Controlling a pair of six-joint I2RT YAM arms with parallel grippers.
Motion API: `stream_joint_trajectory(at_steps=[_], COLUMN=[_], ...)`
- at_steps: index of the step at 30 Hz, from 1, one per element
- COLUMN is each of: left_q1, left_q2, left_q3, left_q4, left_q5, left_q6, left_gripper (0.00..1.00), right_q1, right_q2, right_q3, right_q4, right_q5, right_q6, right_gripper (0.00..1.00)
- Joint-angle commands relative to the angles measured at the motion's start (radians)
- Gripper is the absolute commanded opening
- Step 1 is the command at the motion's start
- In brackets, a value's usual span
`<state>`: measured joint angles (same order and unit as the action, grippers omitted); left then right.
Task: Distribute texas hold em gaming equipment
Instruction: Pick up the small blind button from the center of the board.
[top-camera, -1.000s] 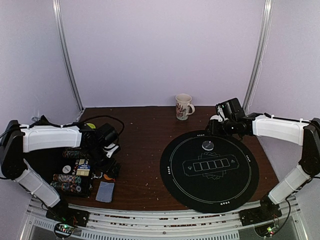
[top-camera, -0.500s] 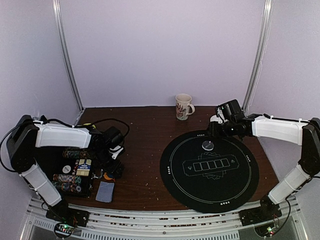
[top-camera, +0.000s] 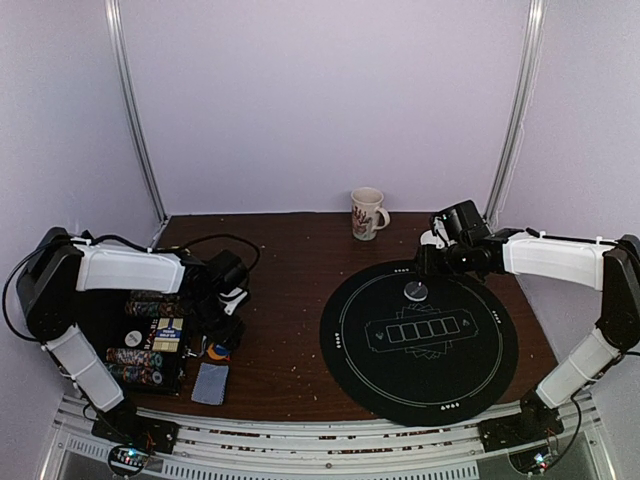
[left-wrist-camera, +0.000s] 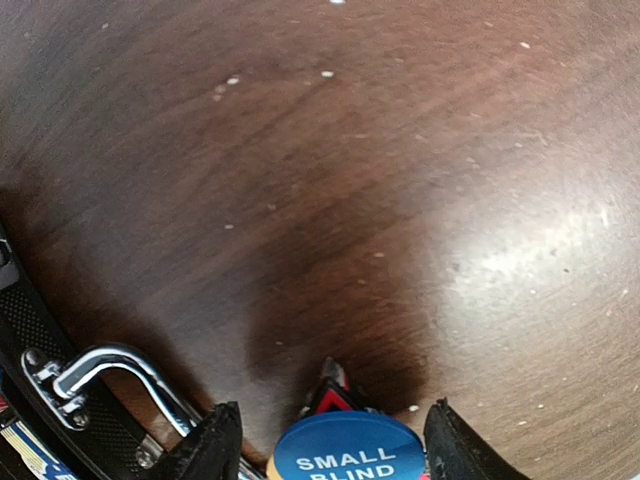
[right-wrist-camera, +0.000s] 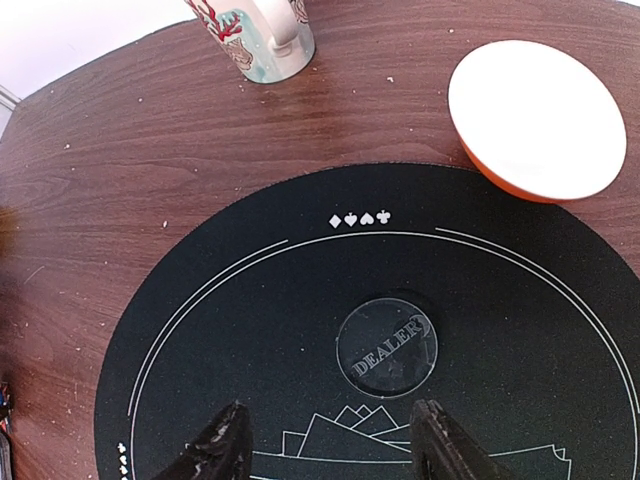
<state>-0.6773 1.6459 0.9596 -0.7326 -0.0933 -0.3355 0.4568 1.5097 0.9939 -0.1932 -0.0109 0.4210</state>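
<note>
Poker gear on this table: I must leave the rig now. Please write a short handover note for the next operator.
Left end effector: open, one finger on each side of the blue button; no grip confirmed.
Right end effector: open, empty, above the mat near the dealer button.
Done: the dealer button lies on the mat.
To do: the blue button and orange button are beside the case. The chips are in the case and the cards are on the table to the right of it. None of these is on the mat yet.
</note>
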Motion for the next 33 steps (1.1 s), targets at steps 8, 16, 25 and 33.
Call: stream_joint_trajectory(at_steps=[8,16,25,33], left_q1=[0.027,0.027,0.035,0.036], left_q2=[0.007,0.006,0.016,0.005], left_q3=[0.001,0.002,0.007,-0.002], left_q4=[0.035,0.022,-0.022,-0.023], left_q5=[0.051,0.065,0.019,0.055], left_q6=[0.036,0.022,-0.02,-0.018], left_gripper=[0.63,0.63,0.67,0.62], right_q1=[0.004,0.004,0.003,0.003], right_q2=[0.01,0.012,0.013,0.028], right_q3=[-0.005,0.006,0.005,0.018], right_q4=[-0.02,-0.03,-0.036,-0.043], right_q5=[0.023,0.025,0.025,0.026], right_q6=[-0.016,-0.022,-0.028,-0.033], right_gripper=[0.56,0.56,0.56,0.56])
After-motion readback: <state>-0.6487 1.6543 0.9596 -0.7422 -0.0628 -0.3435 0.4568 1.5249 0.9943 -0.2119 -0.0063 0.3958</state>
